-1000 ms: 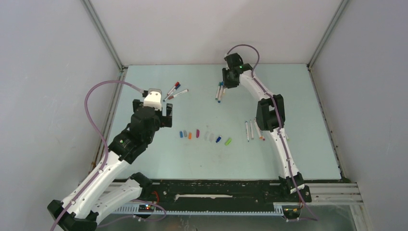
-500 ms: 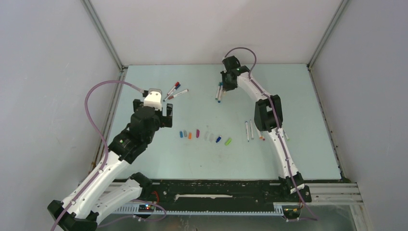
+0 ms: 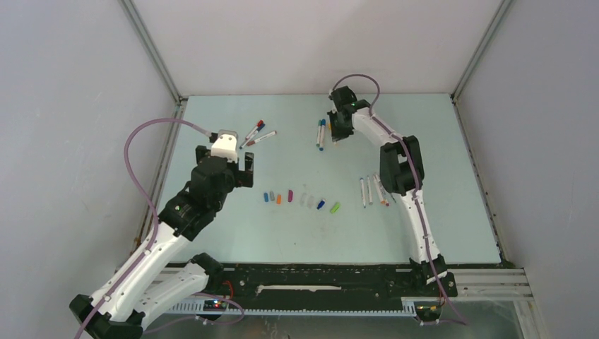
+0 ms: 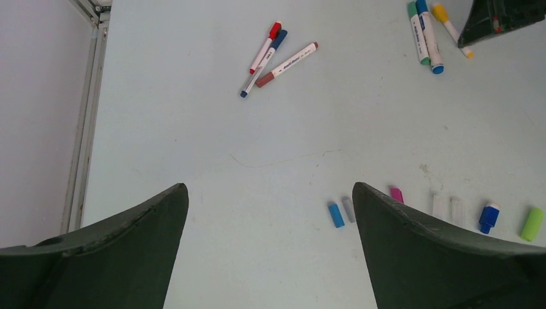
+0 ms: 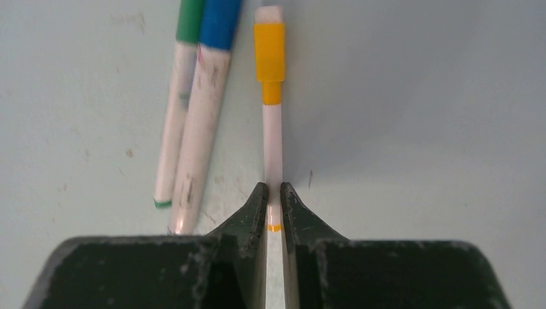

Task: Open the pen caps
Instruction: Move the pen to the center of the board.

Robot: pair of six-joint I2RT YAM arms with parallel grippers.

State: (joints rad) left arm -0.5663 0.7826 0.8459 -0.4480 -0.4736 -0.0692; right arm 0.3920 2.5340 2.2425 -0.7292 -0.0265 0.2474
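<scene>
My right gripper (image 5: 273, 190) is shut on the white barrel of a pen (image 5: 273, 141) that lies on the table at the back. That pen's yellow cap (image 5: 269, 42) is on and points away from the jaws. Just left of it lie a green-capped pen (image 5: 190, 19) and a blue-capped pen (image 5: 220, 22). From above, the right gripper (image 3: 338, 130) sits beside this cluster of pens (image 3: 321, 133). My left gripper (image 4: 270, 193) hangs open over bare table, with nothing between its fingers. A row of loose pen caps (image 3: 300, 200) lies mid-table, among them blue (image 4: 335, 214), grey (image 4: 348, 209) and green (image 4: 532, 224).
Three capped pens (image 3: 256, 133) in red, blue and brown lie at the back left, ahead of the left gripper. Several uncapped pens (image 3: 372, 191) lie at the right beside the right arm. Grey walls close in the table on three sides.
The right gripper has shifted slightly nearer along the pens and closed its jaws onto the yellow-capped pen's barrel. The left arm has not moved.
</scene>
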